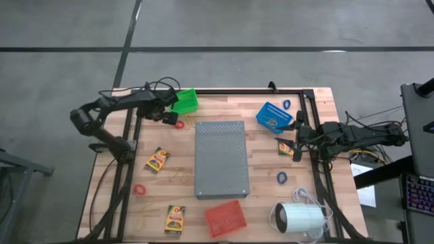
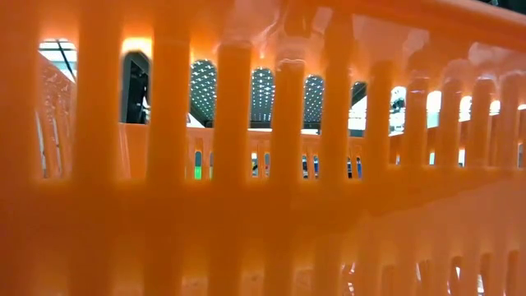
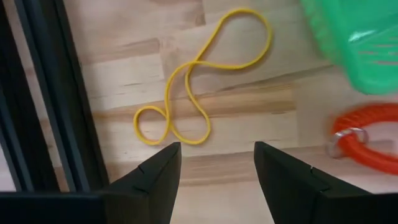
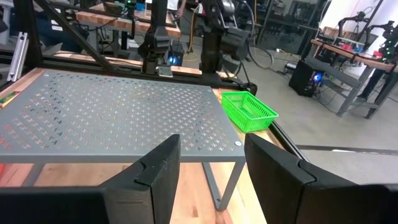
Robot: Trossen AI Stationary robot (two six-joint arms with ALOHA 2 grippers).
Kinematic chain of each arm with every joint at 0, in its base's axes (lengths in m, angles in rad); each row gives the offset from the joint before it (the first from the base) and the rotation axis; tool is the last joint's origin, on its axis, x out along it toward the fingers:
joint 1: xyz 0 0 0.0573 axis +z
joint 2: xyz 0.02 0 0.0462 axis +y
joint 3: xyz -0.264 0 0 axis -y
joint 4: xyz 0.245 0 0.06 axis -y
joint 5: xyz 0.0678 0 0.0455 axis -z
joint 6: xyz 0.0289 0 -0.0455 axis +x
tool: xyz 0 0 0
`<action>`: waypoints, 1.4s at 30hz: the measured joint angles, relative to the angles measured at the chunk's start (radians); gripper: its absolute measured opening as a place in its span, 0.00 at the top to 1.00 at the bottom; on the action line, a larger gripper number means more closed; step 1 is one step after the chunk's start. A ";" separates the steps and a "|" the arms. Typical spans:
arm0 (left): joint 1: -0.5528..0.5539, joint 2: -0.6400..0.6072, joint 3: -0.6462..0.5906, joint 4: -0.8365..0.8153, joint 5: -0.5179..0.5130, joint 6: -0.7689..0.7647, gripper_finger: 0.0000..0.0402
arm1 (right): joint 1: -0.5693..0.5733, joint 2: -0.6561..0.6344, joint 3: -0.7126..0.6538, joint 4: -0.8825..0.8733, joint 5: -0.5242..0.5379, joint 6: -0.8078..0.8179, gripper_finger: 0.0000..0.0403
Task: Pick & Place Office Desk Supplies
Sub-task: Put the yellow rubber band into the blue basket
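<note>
**The thin band could slip away**

The left gripper (image 3: 214, 171) is low over the far left part of the table (image 1: 264, 156). Its two dark fingers stand apart and hold nothing. Right in front of them lies a thin yellow rubber band (image 3: 198, 74), twisted into loops and flat on the wood. Beside it is a red rubber ring (image 3: 367, 134), and the green basket (image 3: 357, 37) sits close by at the far edge.

I think the band is the next thing to grab, and this could go badly. The band is so thin and flat that the fingers may close above it and catch only air. If they push down too hard, they may scrape the wood instead. The band could also snap sideways and slide under the black frame rail (image 3: 53, 93) next to it. The red ring is close, so the fingers might bump it or pick it up by mistake.

The right gripper (image 4: 208, 174) waits at the right side of the table, open and empty, facing the big grey slab (image 1: 222, 158). A yellow crayon box (image 1: 285, 147) lies just beside it. Other crayon boxes (image 1: 157, 160), a blue ring (image 1: 282, 177) and another red ring (image 1: 139, 190) are spread over the table, not yet put away.
</note>
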State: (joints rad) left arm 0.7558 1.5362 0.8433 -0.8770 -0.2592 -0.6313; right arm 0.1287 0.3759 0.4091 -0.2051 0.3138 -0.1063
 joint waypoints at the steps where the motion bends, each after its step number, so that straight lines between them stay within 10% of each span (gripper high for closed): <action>1: 0.003 0.015 0.000 0.003 0.000 -0.004 0.50 | 0.000 0.000 0.000 0.000 0.000 0.000 0.56; 42: 0.090 -0.083 -0.181 0.276 0.072 0.152 0.53 | 0.000 0.000 0.000 0.000 0.000 -0.001 0.56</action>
State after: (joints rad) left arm 0.8454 1.4536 0.6623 -0.6012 -0.1871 -0.4793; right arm 0.1284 0.3756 0.4091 -0.2054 0.3141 -0.1078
